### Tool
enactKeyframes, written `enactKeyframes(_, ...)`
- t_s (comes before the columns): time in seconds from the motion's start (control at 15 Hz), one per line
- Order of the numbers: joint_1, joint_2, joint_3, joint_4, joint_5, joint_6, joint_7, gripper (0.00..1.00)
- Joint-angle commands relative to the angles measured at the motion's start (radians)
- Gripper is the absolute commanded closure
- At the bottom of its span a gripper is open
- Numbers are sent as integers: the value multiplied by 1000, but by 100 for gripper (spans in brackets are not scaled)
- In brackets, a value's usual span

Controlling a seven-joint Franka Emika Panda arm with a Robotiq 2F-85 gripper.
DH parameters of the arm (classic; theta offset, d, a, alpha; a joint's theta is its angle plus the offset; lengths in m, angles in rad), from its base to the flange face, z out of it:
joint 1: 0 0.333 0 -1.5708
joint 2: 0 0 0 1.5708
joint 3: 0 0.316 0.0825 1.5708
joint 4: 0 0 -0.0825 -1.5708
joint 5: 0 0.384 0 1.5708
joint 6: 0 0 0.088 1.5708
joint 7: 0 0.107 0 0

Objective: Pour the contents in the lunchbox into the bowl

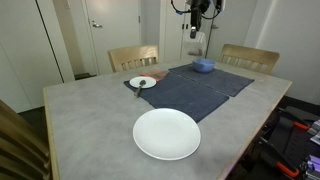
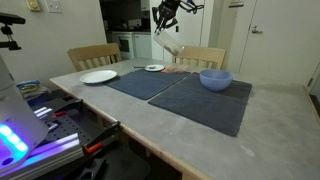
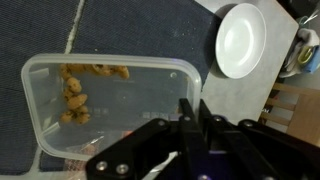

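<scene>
Lunchbox [image 2: 172, 47], the small shallow rectangular container of clear greyish plastic with rounded corners, is up in the air over the grey surface [image 2: 270, 110]. It is tilted and hangs below your hand [image 2: 167, 30]. In the wrist view your hand [image 3: 192, 108] pinches the right short wall of the lunchbox [image 3: 110, 110]. Brownish-yellow food pieces [image 3: 74, 95] lie gathered at the left end of the box and along its far wall.

Read an exterior view from left to right. The large round white plate [image 2: 98, 76] sits on the bare surface near its left end, just beside a dark blue cloth mat [image 2: 145, 83]. Next comes the small white plate [image 2: 153, 67], at the far corner of that mat. Your hand hangs above and slightly right of it, carrying the lunchbox clear of everything below.

Furthest right stands the small round light-blue bowl [image 2: 215, 79], upright on a second dark blue cloth mat [image 2: 205, 105]. There the lunchbox is higher than the bowl and to its left, well apart from it. In an exterior view the lunchbox [image 1: 197, 42] appears straight above the bowl [image 1: 203, 65], so you cannot tell from these views how closely the two line up.
</scene>
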Motion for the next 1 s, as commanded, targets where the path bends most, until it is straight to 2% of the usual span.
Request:
enactKeyframes(0.0, -31, 82, -21, 140, -25, -103, -44, 98)
enactKeyframes(0.53, -93, 182, -32, 294, -4, -115, -51, 98)
enactKeyframes(0.93, -151, 222, -18, 354, 82, -144, -21, 98)
